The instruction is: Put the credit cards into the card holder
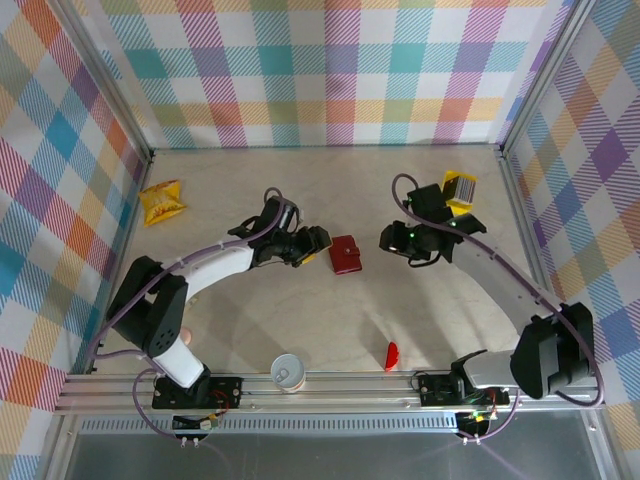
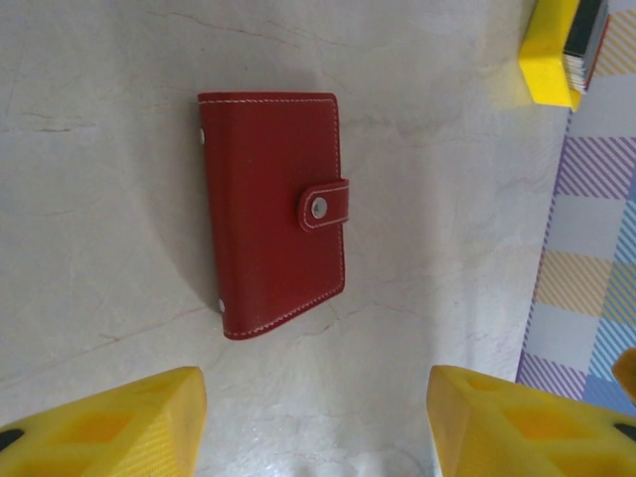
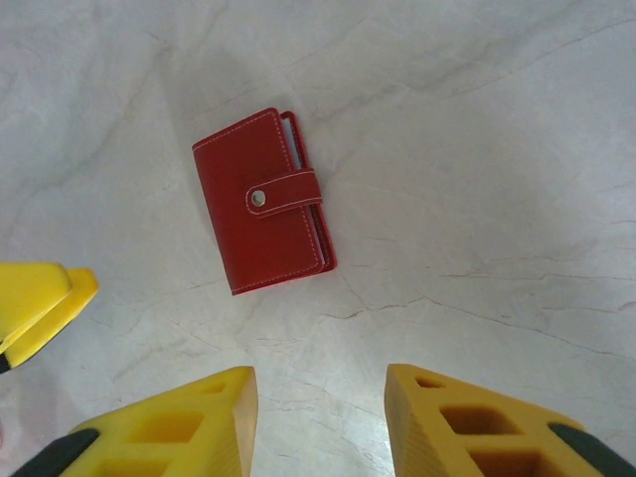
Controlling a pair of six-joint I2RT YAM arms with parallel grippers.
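The card holder (image 1: 346, 254) is seen lying flat on the pale marbled table (image 1: 300, 180), roughly at mid-table, between the two grippers. It is folded closed, with its clasp tab snapped across the front edge. From above, the left gripper (image 1: 315, 245) is placed just to the left of it and the right gripper (image 1: 388, 238) a little to its right. Neither is touching it.

In the left wrist view the card holder (image 2: 270, 214) is framed ahead of the left gripper (image 2: 316, 407). The yellow fingers (image 2: 109, 427) are spread wide apart, and nothing but bare table is seen between them. In the right wrist view the same dark-red holder (image 3: 260, 202) is seen slightly tilted, with thin grey-blue inner leaves showing along one edge. The right gripper (image 3: 320, 402) is also parted — less widely, it seems — and nothing is held between its fingers (image 3: 487, 422).

The credit cards (image 1: 459, 187) are found at the far right of the table, close to the right wall and just beyond the right arm's wrist, well apart from the card holder. A bright yellow body and a black-and-white striped face can be made out. In the left wrist view the stack (image 2: 561, 45) is caught in the upper right corner — whether it lies flat or is propped up cannot be told.

A crinkled yellow snack packet (image 1: 162, 202) is seen at the far left, a small red curved piece (image 1: 391, 356) near the front edge, and a small cup (image 1: 288, 372) to the left of that piece.
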